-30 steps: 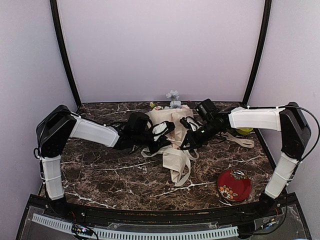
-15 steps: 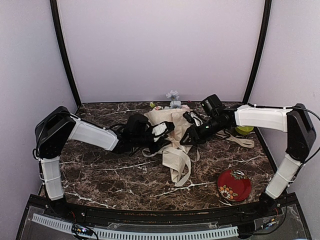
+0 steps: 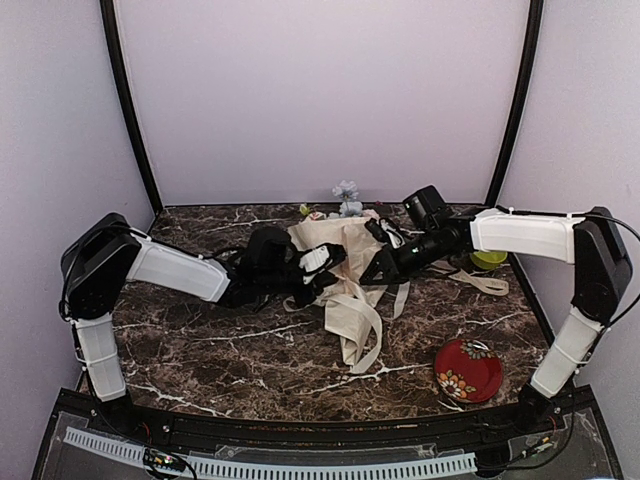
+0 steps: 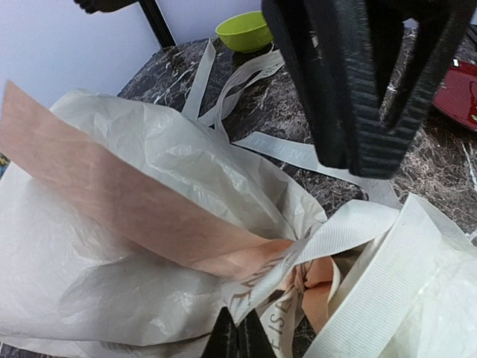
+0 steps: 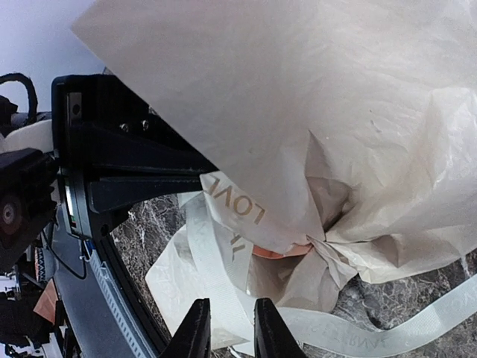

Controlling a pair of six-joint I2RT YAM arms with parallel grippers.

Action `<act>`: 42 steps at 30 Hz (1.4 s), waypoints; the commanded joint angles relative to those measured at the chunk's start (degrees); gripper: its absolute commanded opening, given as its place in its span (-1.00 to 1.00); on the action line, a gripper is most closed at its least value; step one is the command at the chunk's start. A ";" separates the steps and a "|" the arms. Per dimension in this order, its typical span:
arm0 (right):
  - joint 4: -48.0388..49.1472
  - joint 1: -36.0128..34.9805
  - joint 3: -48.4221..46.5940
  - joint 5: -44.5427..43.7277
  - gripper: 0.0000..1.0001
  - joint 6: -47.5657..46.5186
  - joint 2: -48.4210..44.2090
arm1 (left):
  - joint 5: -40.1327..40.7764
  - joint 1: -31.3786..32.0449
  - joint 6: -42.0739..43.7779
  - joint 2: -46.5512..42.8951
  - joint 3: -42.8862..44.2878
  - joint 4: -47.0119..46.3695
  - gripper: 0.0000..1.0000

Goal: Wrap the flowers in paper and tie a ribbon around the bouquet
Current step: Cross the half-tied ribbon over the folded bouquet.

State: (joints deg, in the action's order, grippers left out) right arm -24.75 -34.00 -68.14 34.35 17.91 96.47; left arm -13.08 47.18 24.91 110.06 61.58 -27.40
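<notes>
The bouquet point(image 3: 345, 255) lies at the table's middle, a cream paper point(image 4: 149, 253) cone whose peach inner side shows. The flowers point(image 3: 346, 198) peek out at its far, wide end. The ribbon point(image 4: 350, 231), printed with letters, crosses the pinched neck of the paper point(image 5: 335, 89) and trails off in loops point(image 3: 362, 325). My left gripper point(image 4: 240, 340) is at the neck's left, shut on a ribbon strand. My right gripper point(image 5: 227, 332) is at the neck's right with its fingers a narrow gap apart, and a strand of ribbon point(image 5: 216, 261) runs below that gap.
A lime-green bowl point(image 3: 490, 260) sits at the back right with ribbon tails beside it. A red patterned plate point(image 3: 468, 370) lies at the front right. In the left wrist view the right gripper point(image 4: 358, 89) hangs close above. Black cables trail by the left arm.
My left gripper shut on the ribbon. The right gripper drew back and up; its jaws widened, then narrowed. A ribbon loop beside it has lifted.
</notes>
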 commanded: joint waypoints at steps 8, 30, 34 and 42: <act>4.57 -0.10 -8.39 5.98 -0.87 -2.05 6.75 | -3.38 1.76 6.72 -5.91 -4.20 -4.07 -1.00; -4.04 -0.85 -14.20 14.40 -0.71 -18.41 16.26 | -4.70 1.43 6.15 -6.28 -5.85 -7.27 -1.00; -5.79 -0.94 -14.71 18.60 -0.66 -21.45 17.72 | -6.15 1.10 5.91 -5.71 -4.97 -6.37 -0.99; -4.53 -0.94 -14.27 22.08 -0.64 -23.36 19.03 | -8.07 1.07 4.99 -5.03 -5.33 -4.51 -0.80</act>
State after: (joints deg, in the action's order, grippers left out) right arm -30.09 -34.24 -81.65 50.04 -3.25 114.30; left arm -19.92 48.49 30.63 106.67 56.29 -32.25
